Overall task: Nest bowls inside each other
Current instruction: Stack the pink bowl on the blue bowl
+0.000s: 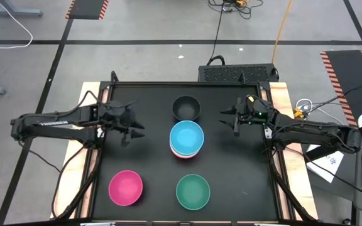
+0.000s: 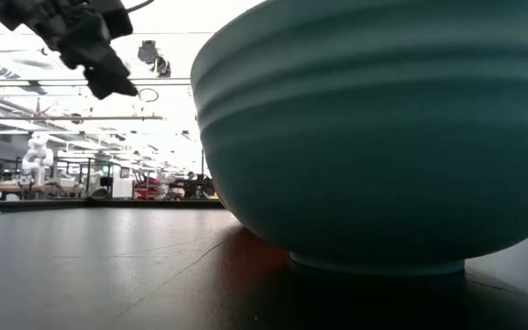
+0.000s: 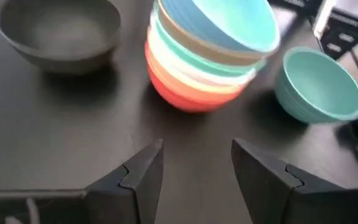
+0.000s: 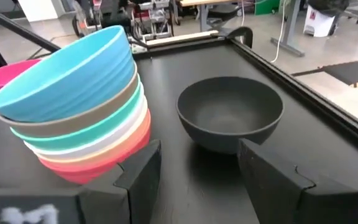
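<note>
From the high view we note a blue-topped stack of bowls [image 1: 186,139] at frame centre, a black bowl [image 1: 186,107] just above it, a magenta bowl [image 1: 126,188] lower left and a teal bowl [image 1: 193,191] lower centre. The left gripper [image 1: 137,130] hangs left of the stack, the right gripper [image 1: 227,117] to its right; both are open and empty. In the low view the teal bowl fills the right side. No writing is legible in any view.

Grey concrete floor [image 1: 149,25] surrounds the table, crossed by dark tape lines [image 1: 137,43] and 2 orange-black hazard-striped mats [image 1: 87,8]. Cables [image 1: 219,31] trail across it. Far behind, bright ceiling lights [image 2: 26,55] hang over workbenches [image 2: 90,188].
</note>
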Controlling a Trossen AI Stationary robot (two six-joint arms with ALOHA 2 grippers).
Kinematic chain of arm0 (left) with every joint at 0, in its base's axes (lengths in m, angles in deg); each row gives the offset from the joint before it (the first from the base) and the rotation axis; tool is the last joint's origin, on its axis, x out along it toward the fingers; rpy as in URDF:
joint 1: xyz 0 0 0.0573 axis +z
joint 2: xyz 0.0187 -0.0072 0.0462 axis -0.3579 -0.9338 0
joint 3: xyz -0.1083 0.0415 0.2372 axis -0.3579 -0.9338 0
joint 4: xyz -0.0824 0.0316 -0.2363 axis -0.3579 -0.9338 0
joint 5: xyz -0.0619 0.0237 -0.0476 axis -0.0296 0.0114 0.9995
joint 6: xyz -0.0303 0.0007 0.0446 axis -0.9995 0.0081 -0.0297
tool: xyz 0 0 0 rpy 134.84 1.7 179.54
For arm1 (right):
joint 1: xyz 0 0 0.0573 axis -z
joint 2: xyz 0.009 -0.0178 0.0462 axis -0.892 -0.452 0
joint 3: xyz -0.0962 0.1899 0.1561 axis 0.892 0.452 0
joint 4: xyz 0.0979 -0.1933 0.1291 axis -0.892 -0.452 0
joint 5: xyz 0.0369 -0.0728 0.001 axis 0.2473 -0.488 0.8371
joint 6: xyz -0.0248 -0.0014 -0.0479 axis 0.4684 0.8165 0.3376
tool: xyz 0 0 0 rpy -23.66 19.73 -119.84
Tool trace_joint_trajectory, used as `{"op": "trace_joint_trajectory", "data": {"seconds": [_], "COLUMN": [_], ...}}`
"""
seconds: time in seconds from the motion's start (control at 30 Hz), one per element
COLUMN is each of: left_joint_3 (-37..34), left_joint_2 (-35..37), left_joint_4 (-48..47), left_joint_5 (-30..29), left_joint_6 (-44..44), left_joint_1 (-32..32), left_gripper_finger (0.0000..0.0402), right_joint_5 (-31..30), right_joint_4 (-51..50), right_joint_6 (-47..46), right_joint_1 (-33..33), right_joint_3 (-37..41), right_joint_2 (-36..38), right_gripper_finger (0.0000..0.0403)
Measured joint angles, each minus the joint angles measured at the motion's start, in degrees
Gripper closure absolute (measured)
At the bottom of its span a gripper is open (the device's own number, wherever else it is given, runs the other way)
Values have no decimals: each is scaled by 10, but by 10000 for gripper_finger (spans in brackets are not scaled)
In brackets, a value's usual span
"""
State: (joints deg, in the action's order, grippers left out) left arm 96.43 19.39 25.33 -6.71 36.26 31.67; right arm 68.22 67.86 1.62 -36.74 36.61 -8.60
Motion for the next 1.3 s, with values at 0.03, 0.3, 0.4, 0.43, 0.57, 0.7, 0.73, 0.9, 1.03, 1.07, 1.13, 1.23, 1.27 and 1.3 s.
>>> {"op": "trace_joint_trajectory", "data": {"seconds": [0.03,0.3,0.4,0.43,0.57,0.7,0.73,0.9,1.03,1.07,1.13,1.23,1.27,1.3], "left_joint_3": [0,0,0,0,0,0,0,0,0,0,0,0,0,0], "left_joint_2": [5,62,75,76,75,61,58,22,-24,-37,-62,-91,-99,-105], "left_joint_4": [-12,-127,-157,-164,-165,-155,-147,-146,-150,-156,-161,-159,-159,-159], "left_joint_5": [-2,-74,-72,-65,-18,27,26,-52,-92,-96,-97,-98,-98,-98], "left_joint_6": [-8,-104,-157,-172,-223,-284,-304,-344,-363,-363,-363,-364,-362,-359], "left_joint_1": [-10,-119,-169,-186,-260,-330,-347,-410,-437,-440,-445,-446,-446,-446], "left_gripper_finger": [211,211,211,211,211,211,211,211,211,211,211,211,211,211], "right_joint_5": [0,2,3,3,3,3,3,3,4,4,4,4,4,4], "right_joint_4": [0,0,0,0,0,6,9,21,23,22,19,3,-7,-19], "right_joint_6": [-2,-10,-11,-11,-11,-13,-16,-17,-16,-13,-11,-16,-14,-10], "right_joint_1": [0,0,0,0,0,0,0,0,0,0,0,0,0,0], "right_joint_3": [0,0,0,0,0,0,0,0,0,0,-1,-1,-1,-1], "right_joint_2": [0,1,1,1,1,1,1,1,1,2,5,16,22,30], "right_gripper_finger": [197,197,197,197,197,197,197,197,197,197,197,197,197,197]}}
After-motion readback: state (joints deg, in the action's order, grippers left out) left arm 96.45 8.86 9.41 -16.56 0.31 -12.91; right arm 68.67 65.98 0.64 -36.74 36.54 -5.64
